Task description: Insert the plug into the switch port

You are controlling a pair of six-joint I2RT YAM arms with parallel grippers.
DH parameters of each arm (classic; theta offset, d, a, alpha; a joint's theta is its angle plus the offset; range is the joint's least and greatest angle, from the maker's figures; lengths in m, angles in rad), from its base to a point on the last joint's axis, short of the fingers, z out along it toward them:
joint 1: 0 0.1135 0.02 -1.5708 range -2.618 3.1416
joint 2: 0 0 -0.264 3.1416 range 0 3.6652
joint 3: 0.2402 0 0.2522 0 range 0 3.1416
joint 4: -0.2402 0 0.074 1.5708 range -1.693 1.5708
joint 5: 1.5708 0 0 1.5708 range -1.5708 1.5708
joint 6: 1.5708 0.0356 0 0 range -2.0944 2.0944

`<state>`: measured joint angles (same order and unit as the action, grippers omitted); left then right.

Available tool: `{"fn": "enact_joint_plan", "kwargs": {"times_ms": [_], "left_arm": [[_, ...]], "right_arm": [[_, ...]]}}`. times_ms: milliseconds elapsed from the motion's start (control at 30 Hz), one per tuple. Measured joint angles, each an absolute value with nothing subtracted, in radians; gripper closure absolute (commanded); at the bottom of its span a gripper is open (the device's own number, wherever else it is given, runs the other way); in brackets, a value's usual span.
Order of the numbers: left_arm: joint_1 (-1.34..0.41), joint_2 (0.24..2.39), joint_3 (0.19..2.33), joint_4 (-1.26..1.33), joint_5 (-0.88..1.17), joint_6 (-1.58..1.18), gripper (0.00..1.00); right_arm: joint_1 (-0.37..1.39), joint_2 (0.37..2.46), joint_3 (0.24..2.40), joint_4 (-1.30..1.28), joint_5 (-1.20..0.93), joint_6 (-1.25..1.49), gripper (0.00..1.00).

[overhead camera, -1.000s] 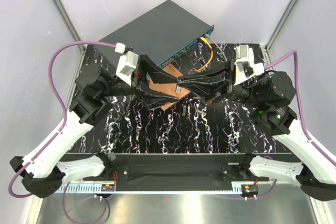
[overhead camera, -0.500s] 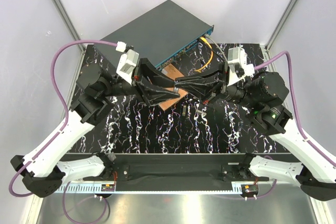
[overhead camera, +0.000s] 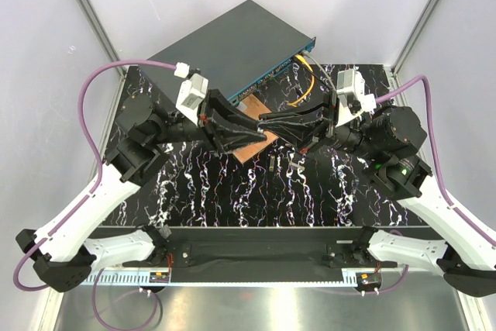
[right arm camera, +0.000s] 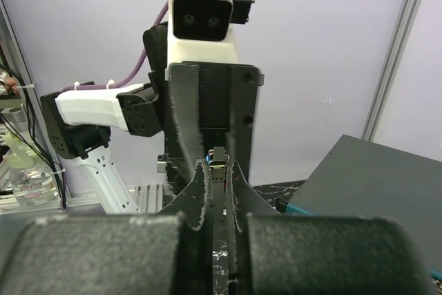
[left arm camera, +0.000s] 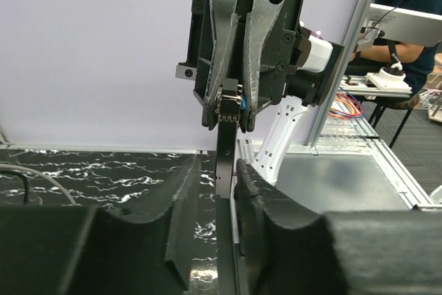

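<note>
The plug is a small connector at the end of a thin black strip. My right gripper is shut on it, and the plug shows just past the fingertips. My left gripper faces it head-on, its jaws standing around the strip. The right finger is against the strip and a narrow gap shows on the left side. From above, both grippers meet over the mat's middle. The switch lies at the back, its blue socket face turned toward the arms.
A brown square board lies on the marbled mat under the grippers. Yellow and grey cables run out of the switch's right end. Frame posts and white walls close in the mat on both sides.
My left gripper has barely moved and its jaws have narrowed around the strip. The right gripper shifted left a little, then held still, shut on the plug.
</note>
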<state>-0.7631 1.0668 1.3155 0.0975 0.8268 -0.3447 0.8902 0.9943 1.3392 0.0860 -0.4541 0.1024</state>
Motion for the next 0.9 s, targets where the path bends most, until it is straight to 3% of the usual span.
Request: {"fn": "enact_joint_plan", "kwargs": {"times_ms": [33, 67, 100, 133, 200, 467, 600, 767, 900], "left_arm": [[-0.763, 1.067, 1.316, 0.097, 0.823, -0.343, 0.93], [-0.764, 1.067, 1.316, 0.095, 0.822, -0.342, 1.0], [-0.765, 1.067, 1.316, 0.09, 0.82, -0.332, 1.0], [-0.765, 1.067, 1.316, 0.087, 0.813, -0.32, 1.0], [-0.766, 1.066, 1.318, 0.053, 0.801, -0.285, 1.0], [-0.766, 1.066, 1.415, -0.243, 0.681, 0.06, 1.0], [-0.768, 1.061, 1.475, -0.368, 0.572, 0.32, 1.0], [-0.862, 1.011, 1.4, -0.443, 0.344, 0.753, 1.0], [-0.985, 0.967, 1.254, -0.427, 0.154, 1.068, 1.0]], "right_arm": [[0.89, 0.994, 1.339, 0.086, -0.454, 0.103, 0.9], [0.89, 0.994, 1.339, 0.086, -0.451, 0.104, 0.76], [0.89, 0.994, 1.339, 0.085, -0.447, 0.11, 0.6], [0.89, 0.993, 1.339, 0.083, -0.44, 0.122, 0.35], [0.887, 0.989, 1.341, 0.073, -0.418, 0.131, 0.14], [0.777, 0.952, 1.423, -0.176, -0.374, 0.162, 0.11], [0.739, 0.963, 1.536, -0.377, -0.369, 0.121, 0.0], [0.693, 1.039, 1.739, -0.708, -0.421, 0.03, 0.0], [0.688, 1.076, 1.775, -0.885, -0.458, -0.022, 0.11]]}}
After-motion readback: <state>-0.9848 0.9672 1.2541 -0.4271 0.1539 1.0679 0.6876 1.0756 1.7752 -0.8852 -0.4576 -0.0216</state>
